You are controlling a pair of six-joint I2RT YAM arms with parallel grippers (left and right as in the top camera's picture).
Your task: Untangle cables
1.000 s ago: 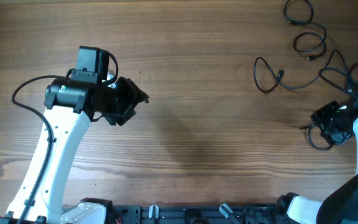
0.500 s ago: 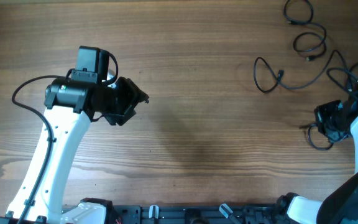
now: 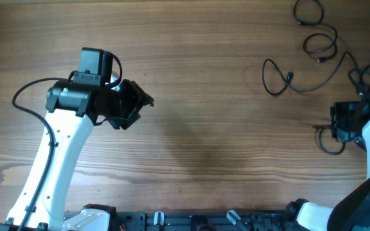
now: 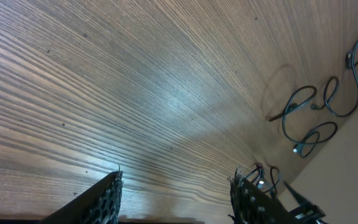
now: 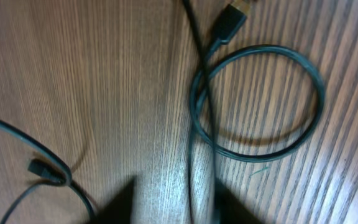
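Note:
Several thin black cables (image 3: 313,82) lie loose at the table's far right. One cable curls into a round loop (image 5: 260,48) with a black plug (image 5: 229,23) in the right wrist view. A strand from it runs down between the blurred fingers (image 5: 120,204) of my right gripper (image 5: 176,205), which is open low over the wood. Seen from overhead, the right gripper (image 3: 336,123) sits over a small cable coil (image 3: 329,146). My left gripper (image 3: 137,108) hovers far to the left, open and empty (image 4: 178,199).
More cable loops (image 3: 318,43) lie at the far right corner, close to the table edge. The left wrist view shows these loops (image 4: 309,115) in the distance. A thicker black wire (image 3: 24,93) arcs off the left arm.
The right gripper has shifted slightly up and to the right and turned square, and its jaws have come a little closer together. The left arm has not moved.

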